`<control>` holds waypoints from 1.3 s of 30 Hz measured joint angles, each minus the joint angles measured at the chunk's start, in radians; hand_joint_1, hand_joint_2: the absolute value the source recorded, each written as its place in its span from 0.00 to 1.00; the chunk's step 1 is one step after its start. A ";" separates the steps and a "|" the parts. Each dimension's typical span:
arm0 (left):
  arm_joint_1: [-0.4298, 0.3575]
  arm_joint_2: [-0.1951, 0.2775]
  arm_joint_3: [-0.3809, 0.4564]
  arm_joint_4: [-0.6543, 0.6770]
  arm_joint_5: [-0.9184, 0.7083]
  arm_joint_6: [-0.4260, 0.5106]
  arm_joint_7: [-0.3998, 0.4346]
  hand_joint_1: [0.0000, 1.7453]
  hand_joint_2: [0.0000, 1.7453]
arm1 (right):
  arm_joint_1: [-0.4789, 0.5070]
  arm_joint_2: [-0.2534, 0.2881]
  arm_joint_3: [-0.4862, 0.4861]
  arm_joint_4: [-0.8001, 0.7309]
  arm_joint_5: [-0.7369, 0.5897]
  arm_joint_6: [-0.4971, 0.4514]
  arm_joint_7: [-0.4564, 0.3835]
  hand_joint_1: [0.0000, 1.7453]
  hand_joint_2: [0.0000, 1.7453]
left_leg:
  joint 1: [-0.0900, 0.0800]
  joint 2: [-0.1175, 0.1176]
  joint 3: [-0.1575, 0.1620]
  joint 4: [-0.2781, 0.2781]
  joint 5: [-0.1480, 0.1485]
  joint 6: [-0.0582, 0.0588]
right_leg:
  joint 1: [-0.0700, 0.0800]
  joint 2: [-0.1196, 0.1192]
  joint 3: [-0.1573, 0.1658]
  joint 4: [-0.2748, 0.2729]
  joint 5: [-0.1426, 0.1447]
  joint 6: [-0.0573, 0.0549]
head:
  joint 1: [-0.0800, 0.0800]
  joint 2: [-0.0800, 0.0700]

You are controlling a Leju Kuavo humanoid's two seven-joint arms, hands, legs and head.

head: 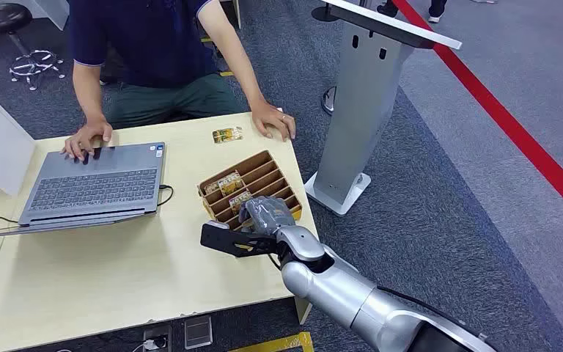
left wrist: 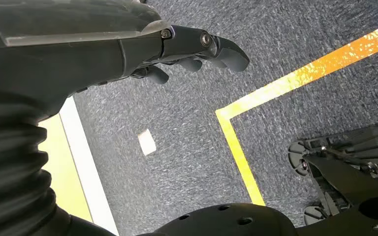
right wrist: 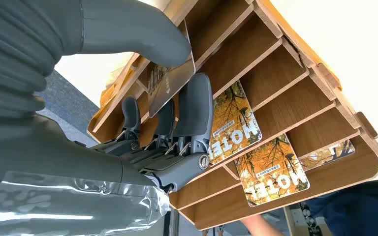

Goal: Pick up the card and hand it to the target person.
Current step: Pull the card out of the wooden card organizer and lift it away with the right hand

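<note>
While pinching card [right wrist: 170, 86], right hand [right wrist: 177, 123] inside rack [right wrist: 295, 93]

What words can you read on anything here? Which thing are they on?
"MOTEL" on an orange card in the wooden rack, seen upside down.
"MOTEL" on the next card in the rack.
The small print under each word is too tiny to read.
The loose card on the table is too blurred to read.
</note>
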 joint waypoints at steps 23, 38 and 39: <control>-0.003 -0.001 0.000 0.000 -0.016 -0.005 -0.002 0.00 1.00 | -0.002 -0.006 0.000 -0.009 0.000 0.004 -0.002 1.00 1.00 | 0.000 0.000 0.000 0.000 0.000 0.000 | 0.000 0.000 0.000 0.000 0.000 0.000 | 0.000 0.000; -0.003 -0.001 0.001 0.000 -0.017 -0.001 -0.011 0.00 1.00 | -0.006 -0.017 -0.001 -0.046 0.001 -0.022 -0.008 1.00 1.00 | 0.000 0.000 0.000 0.000 0.000 0.000 | 0.000 0.000 0.000 0.000 0.000 0.000 | 0.000 0.000; -0.003 -0.001 0.001 0.000 -0.017 -0.001 -0.011 0.00 1.00 | -0.010 -0.018 -0.002 -0.054 0.001 -0.027 -0.010 1.00 1.00 | 0.000 0.000 0.000 0.000 0.000 0.000 | 0.000 0.000 0.000 0.000 0.000 0.000 | 0.000 0.000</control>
